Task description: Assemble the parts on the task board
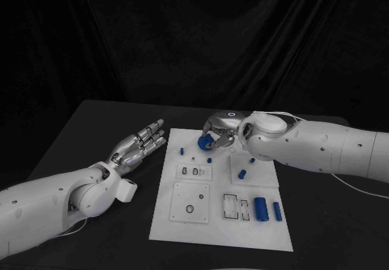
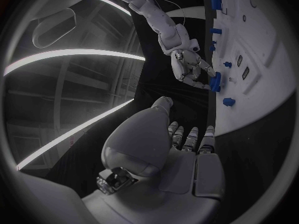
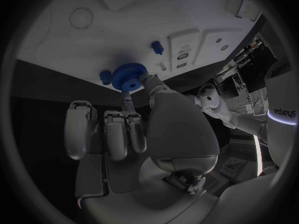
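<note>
1. The left hand [image 1: 139, 144] lay over the black table [image 1: 97, 121] just off the left edge of the white board [image 1: 218, 233], near that board's far left corner. Its fingers were stretched out flat and slightly apart, and it held nothing.
2. A small blue peg [image 1: 183, 151] stood on the board close to its far left corner, with another blue peg [image 1: 209, 160] a little further in.
3. The right hand [image 1: 220, 130] hung over the far edge of the board. It pinched a blue gear [image 1: 207, 142] between the thumb and a fingertip, while its other fingers lay folded back toward the palm. The gear sat at the board's far edge, near the left corner; whether it touched the board could not be told.
4. Toward the near right corner of the board, a large blue cylinder [image 1: 261, 208] lay flat, with a thinner blue rod [image 1: 277, 211] just beside it on the right.
</note>
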You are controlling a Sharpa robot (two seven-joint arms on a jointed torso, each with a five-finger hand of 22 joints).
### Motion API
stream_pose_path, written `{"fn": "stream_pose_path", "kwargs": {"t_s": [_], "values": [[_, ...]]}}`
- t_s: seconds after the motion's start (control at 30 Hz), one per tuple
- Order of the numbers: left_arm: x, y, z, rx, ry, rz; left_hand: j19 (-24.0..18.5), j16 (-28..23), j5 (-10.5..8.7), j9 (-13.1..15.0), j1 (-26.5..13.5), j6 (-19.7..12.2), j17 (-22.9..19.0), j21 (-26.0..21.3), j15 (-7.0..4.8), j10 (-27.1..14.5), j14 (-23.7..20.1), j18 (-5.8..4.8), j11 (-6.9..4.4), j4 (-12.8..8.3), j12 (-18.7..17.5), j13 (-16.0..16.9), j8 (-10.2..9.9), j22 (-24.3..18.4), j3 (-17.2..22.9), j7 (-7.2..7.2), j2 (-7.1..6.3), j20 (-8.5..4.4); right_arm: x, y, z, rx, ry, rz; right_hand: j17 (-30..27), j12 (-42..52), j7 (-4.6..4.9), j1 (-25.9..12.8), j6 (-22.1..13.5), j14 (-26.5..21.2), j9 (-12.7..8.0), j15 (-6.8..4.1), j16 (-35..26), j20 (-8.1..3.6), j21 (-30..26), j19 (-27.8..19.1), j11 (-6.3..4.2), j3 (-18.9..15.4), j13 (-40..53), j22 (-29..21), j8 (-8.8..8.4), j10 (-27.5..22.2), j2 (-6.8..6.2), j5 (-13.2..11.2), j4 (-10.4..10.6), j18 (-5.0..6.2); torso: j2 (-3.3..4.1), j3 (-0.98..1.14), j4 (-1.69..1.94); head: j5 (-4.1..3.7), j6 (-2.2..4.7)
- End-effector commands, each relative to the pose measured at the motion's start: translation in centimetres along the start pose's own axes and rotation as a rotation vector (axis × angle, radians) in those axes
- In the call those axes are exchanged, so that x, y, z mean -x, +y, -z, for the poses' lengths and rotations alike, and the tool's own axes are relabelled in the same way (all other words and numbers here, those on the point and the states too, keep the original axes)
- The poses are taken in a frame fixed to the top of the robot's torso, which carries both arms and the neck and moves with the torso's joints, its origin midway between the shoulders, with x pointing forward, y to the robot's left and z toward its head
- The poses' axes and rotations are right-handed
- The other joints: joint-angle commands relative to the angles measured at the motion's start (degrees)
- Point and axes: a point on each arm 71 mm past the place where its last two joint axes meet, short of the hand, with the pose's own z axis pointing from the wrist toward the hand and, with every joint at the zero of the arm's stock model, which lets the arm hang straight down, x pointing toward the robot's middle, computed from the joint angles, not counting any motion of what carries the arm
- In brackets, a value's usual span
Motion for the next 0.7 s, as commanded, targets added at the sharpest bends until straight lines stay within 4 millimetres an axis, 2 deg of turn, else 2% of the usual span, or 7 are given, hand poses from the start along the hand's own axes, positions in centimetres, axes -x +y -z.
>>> {"fn": "stream_pose_path", "kwargs": {"t_s": [0.03,0.1,0.2,0.3,0.47,0.6,0.7], "values": [[-0.24,-0.05,-0.08,-0.012,0.014,0.009,0.03,-0.37,0.25,0.07,-0.71,-0.15,-0.05,-0.18,0.31,0.10,0.08,0.41,0.46,-0.06,-0.37,-0.08,0.21,0.04,0.12,0.37,-0.05,0.29,-0.14,-0.02,-0.04,-0.002,0.016,0.003,15.10,0.15,0.28,-0.73,-1.82,6.04,12.14,0.72,0.15,0.27,-0.75,-0.66,0.58,0.19,15.08,11.04,-0.22,5.99,0.42,-0.79,0.54,-0.56,0.11,0.10,0.23,-0.30,0.07],[-0.23,-0.05,-0.08,-0.012,0.014,0.009,0.03,-0.37,0.25,0.07,-0.71,-0.15,-0.05,-0.18,0.31,0.10,0.08,0.41,0.46,-0.06,-0.37,-0.08,0.21,0.04,0.12,0.37,-0.05,0.29,-0.17,-0.01,-0.07,-0.003,0.020,0.003,15.10,0.15,0.73,-1.04,-4.24,6.04,10.72,0.78,0.15,0.49,-1.49,-1.06,0.53,0.35,15.08,10.85,-2.86,5.99,0.09,-3.01,0.90,-0.38,0.11,0.10,0.34,-0.39,0.13],[-0.24,-0.05,-0.09,-0.012,0.014,0.009,0.03,-0.37,0.25,0.07,-0.71,-0.15,-0.05,-0.18,0.31,0.10,0.08,0.41,0.46,-0.06,-0.37,-0.08,0.21,0.04,0.12,0.37,-0.05,0.29,-0.19,-0.05,-0.04,-0.005,0.022,0.003,15.10,0.15,0.61,-1.41,-8.72,6.04,8.43,0.73,0.15,0.51,-2.38,-1.51,0.40,-0.07,15.08,10.62,-6.45,5.99,-0.13,-7.35,1.19,-0.20,0.11,0.09,0.38,-0.40,0.11],[-0.23,-0.05,-0.08,-0.012,0.014,0.009,0.04,-0.37,0.26,0.07,-0.75,-0.16,-0.05,-0.17,0.41,0.10,0.08,0.40,0.49,-0.12,-0.37,-0.08,0.21,0.05,0.18,0.40,-0.05,0.37,-0.19,-0.12,0.02,-0.007,0.019,0.002,15.10,0.15,0.31,-1.59,-11.39,6.04,6.88,0.55,0.15,0.37,-2.89,-1.73,0.17,-0.71,15.08,10.50,-7.52,5.99,0.01,-10.02,1.29,-0.10,0.12,0.03,0.46,-0.42,0.09],[-0.18,-0.05,-0.04,-0.011,0.013,0.008,0.04,-0.37,0.26,0.07,-0.75,-0.16,-0.05,-0.17,0.41,0.10,0.08,0.40,0.49,-0.12,-0.37,-0.08,0.21,0.05,0.18,0.40,-0.05,0.37,-0.19,-0.33,0.11,-0.014,0.018,0.003,15.10,0.15,-0.13,-1.47,-12.52,6.04,6.19,0.34,0.15,0.22,-3.51,-2.03,-0.15,-0.91,15.08,10.33,-7.50,5.99,0.17,-10.05,1.22,0.04,0.07,-0.02,0.31,-0.37,0.06],[-0.18,-0.05,-0.05,-0.010,0.013,0.009,0.04,-0.37,0.26,0.07,-0.75,-0.16,-0.05,-0.17,0.41,0.10,0.08,0.40,0.49,-0.12,-0.37,-0.08,0.21,0.05,0.18,0.40,-0.05,0.37,-0.20,-0.48,0.19,-0.018,0.018,0.003,15.10,0.15,-0.21,-1.07,-12.76,6.04,5.58,0.20,0.15,0.06,-4.02,-2.27,-0.27,-0.89,15.08,10.20,-7.29,5.99,0.49,-8.26,0.97,0.13,0.06,-0.01,0.27,-0.32,-0.06],[-0.19,-0.04,-0.06,-0.010,0.014,0.009,0.04,-0.37,0.26,0.07,-0.75,-0.16,-0.05,-0.17,0.41,0.10,0.08,0.40,0.49,-0.12,-0.37,-0.08,0.21,0.05,0.18,0.40,-0.05,0.37,-0.23,-0.57,0.25,-0.020,0.018,0.002,15.10,0.15,-0.27,-0.28,-12.44,6.04,4.91,0.09,0.15,-0.08,-4.26,-2.32,-0.37,-0.43,15.08,10.18,-7.07,5.99,0.72,-3.58,0.37,0.14,0.04,0.03,0.26,-0.24,-0.10]]}}
